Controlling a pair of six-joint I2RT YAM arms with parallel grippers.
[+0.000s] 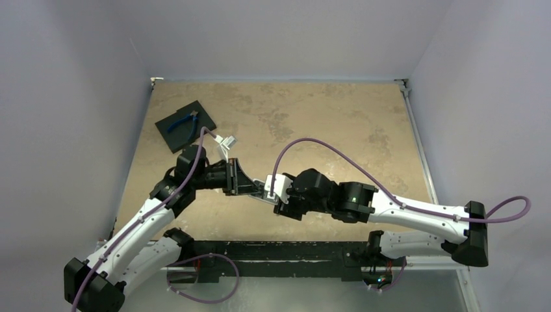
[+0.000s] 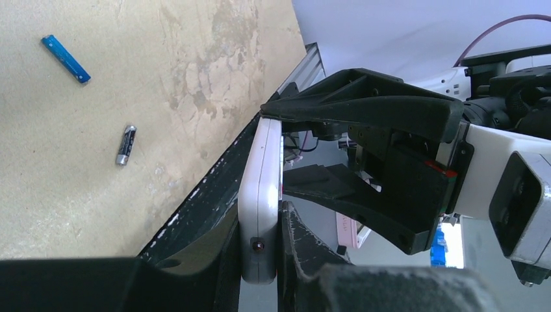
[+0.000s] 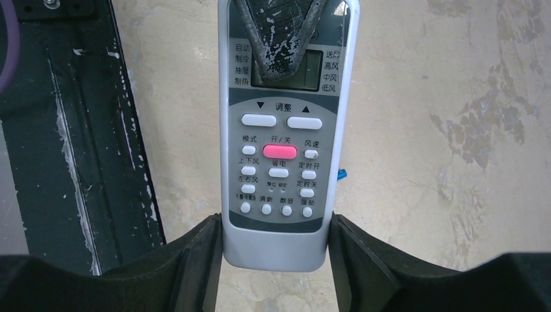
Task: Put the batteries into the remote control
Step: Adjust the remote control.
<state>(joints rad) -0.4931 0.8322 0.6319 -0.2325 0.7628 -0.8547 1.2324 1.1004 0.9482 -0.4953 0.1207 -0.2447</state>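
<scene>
The white remote control [image 1: 267, 189] is held above the table's near middle, between both grippers. My left gripper [image 1: 251, 186] is shut on its screen end, pinching front and back; the left wrist view shows the remote edge-on [image 2: 260, 188] between my fingers [image 2: 260, 260]. My right gripper [image 3: 276, 260] is shut on the sides of its bottom end, with the button face [image 3: 279, 149] toward that camera. The blue battery [image 2: 65, 58] and the dark grey battery [image 2: 125, 144] lie loose on the table. A blue tip [image 3: 340, 174] peeks out behind the remote's right edge.
Blue-handled pliers [image 1: 184, 124] lie on a black square pad [image 1: 195, 110] at the back left. The small white piece [image 1: 227, 140] near the pad is my left wrist camera. The black front rail [image 3: 65, 130] runs close under the remote. Walls enclose the table.
</scene>
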